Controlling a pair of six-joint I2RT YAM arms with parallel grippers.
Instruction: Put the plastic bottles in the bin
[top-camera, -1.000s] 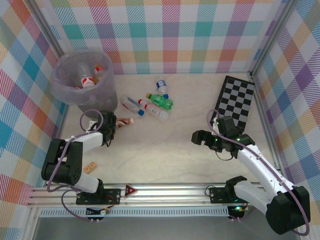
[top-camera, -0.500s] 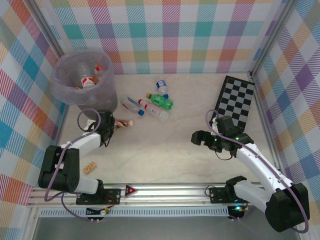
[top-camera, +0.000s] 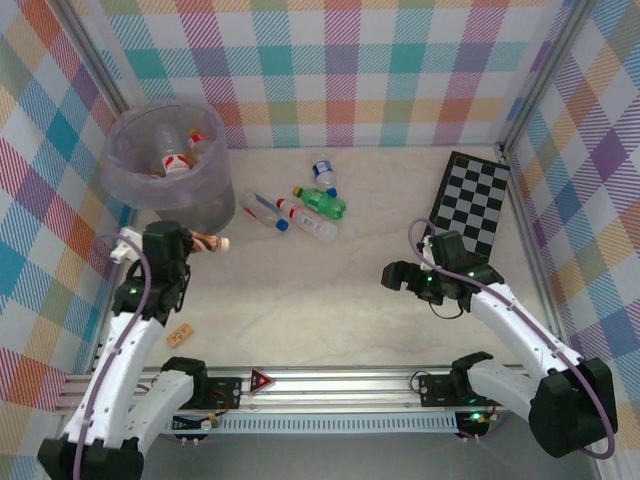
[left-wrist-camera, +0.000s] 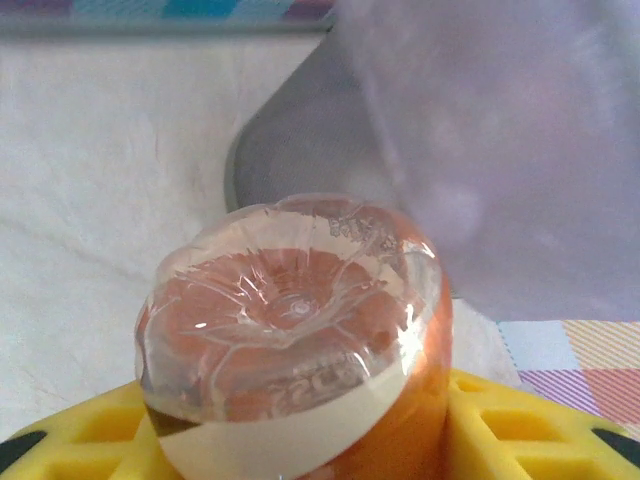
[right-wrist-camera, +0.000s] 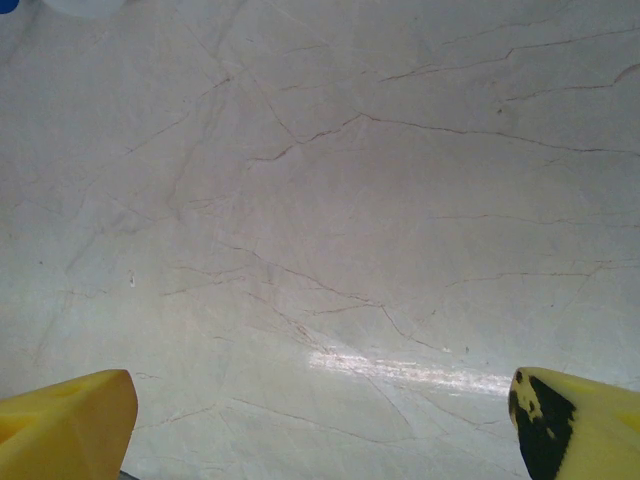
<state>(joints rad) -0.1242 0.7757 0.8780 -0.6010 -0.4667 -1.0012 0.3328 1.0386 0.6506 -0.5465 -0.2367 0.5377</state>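
Two yellow fingers (left-wrist-camera: 520, 430) of the left gripper (top-camera: 192, 243) pinch an amber-brown bottle (top-camera: 212, 241) just beside the bin (top-camera: 205, 205) — their tips hidden behind its base in the wrist view. Four loose bottles (top-camera: 322, 204) lie farther along the table (top-camera: 330, 310); the right gripper (top-camera: 392, 275) hangs spread above a bare patch of it.

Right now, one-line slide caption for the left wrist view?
Left pincer gripping an amber bottle, base toward the camera, bin just beyond.
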